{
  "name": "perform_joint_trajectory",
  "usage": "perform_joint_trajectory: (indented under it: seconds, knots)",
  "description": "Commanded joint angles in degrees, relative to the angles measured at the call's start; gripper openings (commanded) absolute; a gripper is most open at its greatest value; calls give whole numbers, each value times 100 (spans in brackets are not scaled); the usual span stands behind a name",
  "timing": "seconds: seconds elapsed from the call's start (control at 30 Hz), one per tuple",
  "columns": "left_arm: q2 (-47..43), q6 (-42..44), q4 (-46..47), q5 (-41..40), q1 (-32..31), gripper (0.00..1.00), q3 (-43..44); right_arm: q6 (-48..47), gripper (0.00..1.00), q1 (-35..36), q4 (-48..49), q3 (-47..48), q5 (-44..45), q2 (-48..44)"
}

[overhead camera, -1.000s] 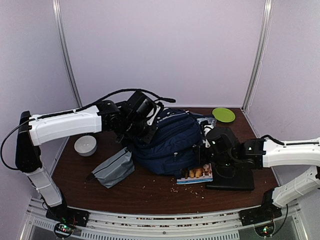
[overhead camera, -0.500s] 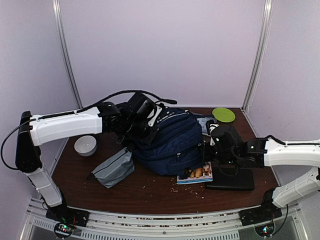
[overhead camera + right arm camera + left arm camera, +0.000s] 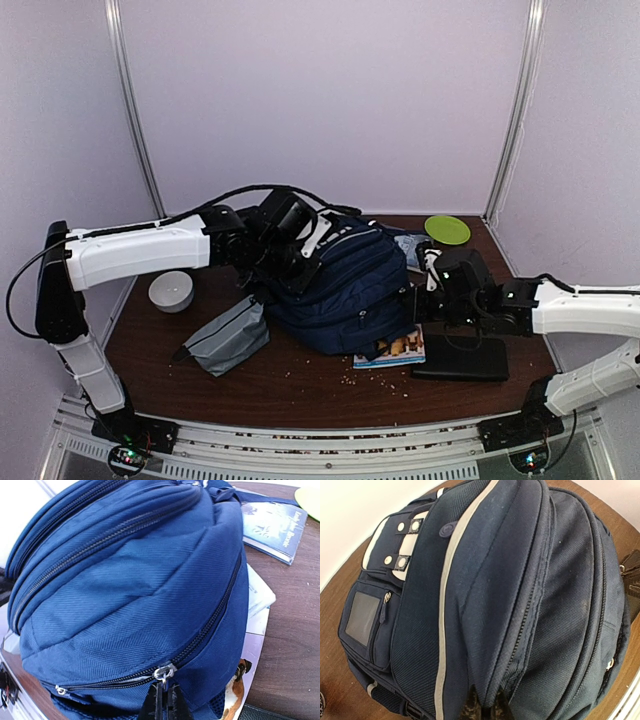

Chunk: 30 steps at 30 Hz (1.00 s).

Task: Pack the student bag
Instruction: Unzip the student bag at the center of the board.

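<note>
The student bag (image 3: 345, 285), navy with thin white stripes, lies on its side in the middle of the table. My left gripper (image 3: 298, 262) is at its upper left end and is shut on a fold of fabric (image 3: 492, 680) beside a zipper line; the dark fingertips (image 3: 470, 711) show at the bottom of the left wrist view. My right gripper (image 3: 413, 304) is at the bag's right side. In the right wrist view that gripper (image 3: 164, 696) is shut on the silver zipper pull (image 3: 164, 672) of a curved zipper.
A grey pouch (image 3: 228, 338) lies front left of the bag, and a grey bowl (image 3: 171, 291) stands farther left. A green plate (image 3: 447, 229) sits at the back right. A dog-print booklet (image 3: 398, 350) and a flat black case (image 3: 462, 358) lie under my right arm. A blue book (image 3: 272, 522) is behind the bag.
My right gripper has closed on the zipper pull and drawn slightly to the right. The left gripper has shifted a little with the bag's fabric.
</note>
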Motion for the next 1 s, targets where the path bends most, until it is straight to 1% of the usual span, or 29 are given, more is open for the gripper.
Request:
perform_joint_trajectory:
  seconds: [0.0, 0.1, 0.17, 0.3, 0.43, 0.53, 0.6, 0.73, 0.97]
  knots:
    - [40, 222, 587, -116, 72, 0, 332, -397, 0, -23, 30, 87, -521, -126]
    - [41, 220, 548, -208, 72, 0, 307, -541, 0, -29, -177, 127, -430, -207]
    - [40, 224, 498, -337, 72, 0, 275, -667, 0, -37, -539, 309, -431, -186]
    - [64, 335, 458, -680, 72, 0, 193, -803, 0, -38, -1649, 946, -768, 42]
    - [138, 373, 462, -893, 72, 0, 163, -758, 0, -40, -2176, 1227, -1117, 88]
    - [201, 349, 516, -890, 72, 0, 163, -639, 0, -46, -2410, 1379, -1294, 161]
    - [244, 296, 576, -800, 65, 0, 146, -526, 0, -45, -2425, 1431, -1365, 242]
    - [306, 211, 732, -571, -1, 0, 119, -155, 0, -44, -2075, 1414, -1519, 427]
    - [367, 205, 785, -682, -112, 0, 19, 159, 0, -53, -1828, 1550, -2011, 633]
